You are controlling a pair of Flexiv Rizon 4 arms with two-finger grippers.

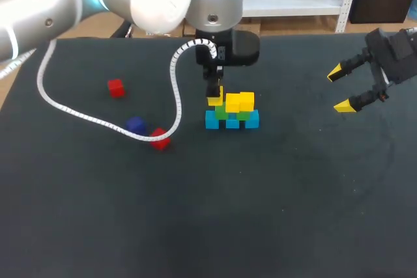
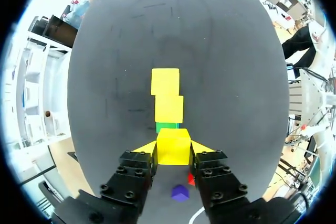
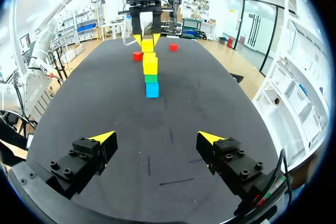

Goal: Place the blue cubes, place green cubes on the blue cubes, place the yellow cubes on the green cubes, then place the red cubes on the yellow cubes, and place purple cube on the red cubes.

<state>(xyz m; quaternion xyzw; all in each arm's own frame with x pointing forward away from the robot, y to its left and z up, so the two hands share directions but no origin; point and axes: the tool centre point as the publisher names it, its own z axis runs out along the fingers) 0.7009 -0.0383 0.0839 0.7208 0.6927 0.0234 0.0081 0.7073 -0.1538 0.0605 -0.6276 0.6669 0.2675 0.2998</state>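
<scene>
Mid-table stands a small pyramid: a row of blue cubes point(image 1: 231, 122), green cubes point(image 1: 228, 114) on them, and two yellow cubes point(image 1: 240, 101) on top. My left gripper point(image 1: 214, 94) hangs at the pyramid's left end, shut on a third yellow cube point(image 2: 174, 146), which sits just over a green cube point(image 2: 168, 127). The two placed yellow cubes point(image 2: 168, 95) lie straight ahead of its fingers. Two red cubes point(image 1: 116, 87) point(image 1: 159, 139) and a purple cube point(image 1: 135, 124) lie loose to the left. My right gripper point(image 1: 344, 89) hovers open at the far right with nothing between its fingers.
The left arm's white cable point(image 1: 78, 114) loops low over the table, passing by the purple cube and the nearer red cube. From the right wrist, the pyramid point(image 3: 151, 74) stands far ahead of the open right gripper point(image 3: 157, 140), with bare dark tabletop point(image 3: 168, 129) between.
</scene>
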